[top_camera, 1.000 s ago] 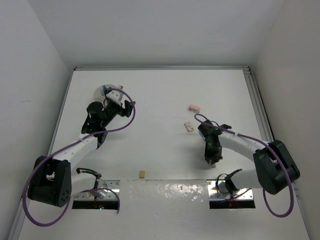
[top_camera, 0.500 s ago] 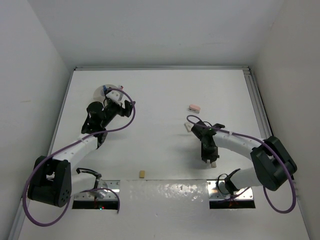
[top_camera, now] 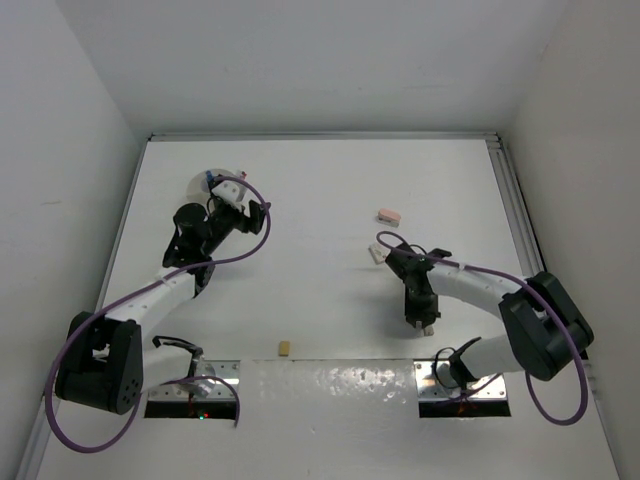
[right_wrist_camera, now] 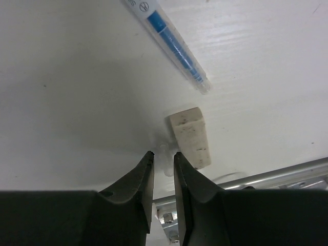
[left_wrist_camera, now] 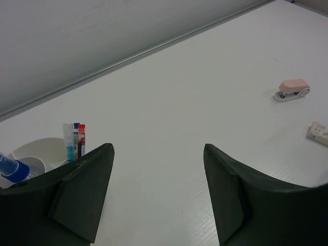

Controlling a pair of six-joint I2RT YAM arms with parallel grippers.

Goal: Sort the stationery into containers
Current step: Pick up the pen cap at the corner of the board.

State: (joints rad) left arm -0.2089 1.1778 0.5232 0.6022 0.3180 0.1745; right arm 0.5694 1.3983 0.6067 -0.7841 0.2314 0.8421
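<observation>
My right gripper points down at the table near the front edge, also seen in the top view. Its jaws stand a narrow gap apart, with a small clear piece between the tips. A white block lies just right of the tips, and a blue pen lies beyond it. My left gripper hovers open and empty beside the white bowl, which holds a red-and-blue pen and a blue-capped bottle.
A pink stapler-like item and a small white block lie mid-right on the table. A tan block sits near the front metal strip. White walls enclose the table.
The right arm's wrist has shifted slightly left while its gripper stays low near the front edge. The left arm has not moved.
</observation>
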